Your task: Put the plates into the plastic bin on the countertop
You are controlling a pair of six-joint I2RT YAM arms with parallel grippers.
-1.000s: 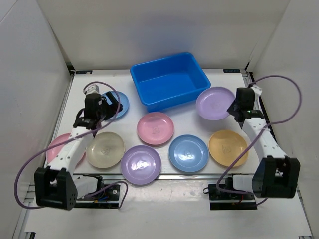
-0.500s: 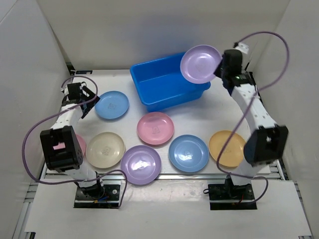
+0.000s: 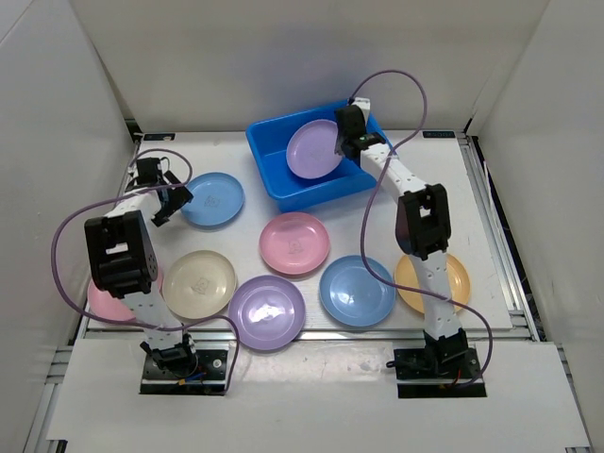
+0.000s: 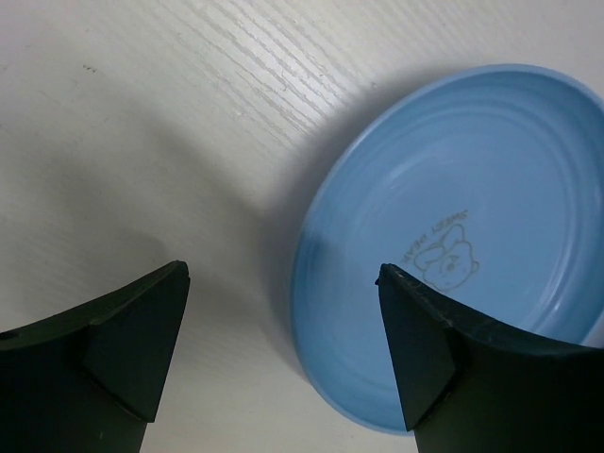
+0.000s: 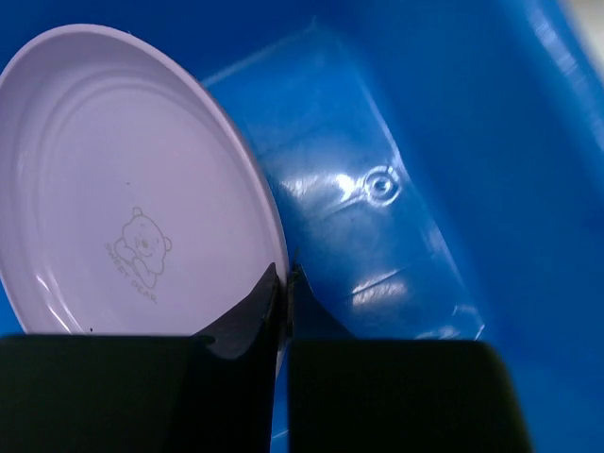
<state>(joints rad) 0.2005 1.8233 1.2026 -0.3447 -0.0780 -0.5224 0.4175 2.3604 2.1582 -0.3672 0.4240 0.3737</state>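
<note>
The R gripper (image 3: 342, 134) is in the bin (image 3: 283, 193) now, pinching the edge of the purple plate (image 3: 313, 149) tight. A sec ago that plate was held up over the table (image 3: 363, 222) at the right. Half a sec ago it was up in the air by the bin's corner. Now it's inside but tipped up, not flat, & not let go yet. So plate no. 1 is nearly done; I think it just needs a drop. The L gripper (image 3: 168, 195) moved too: it was over the blue plate (image 3: 211, 199), swung off left, & now sits low at that plate's left edge. Its fingers are wide apart w/ the rim betw. them, holding nothing. Looks like that plate goes next. Six other plates (image 3: 294, 243) wait on the table.
</note>
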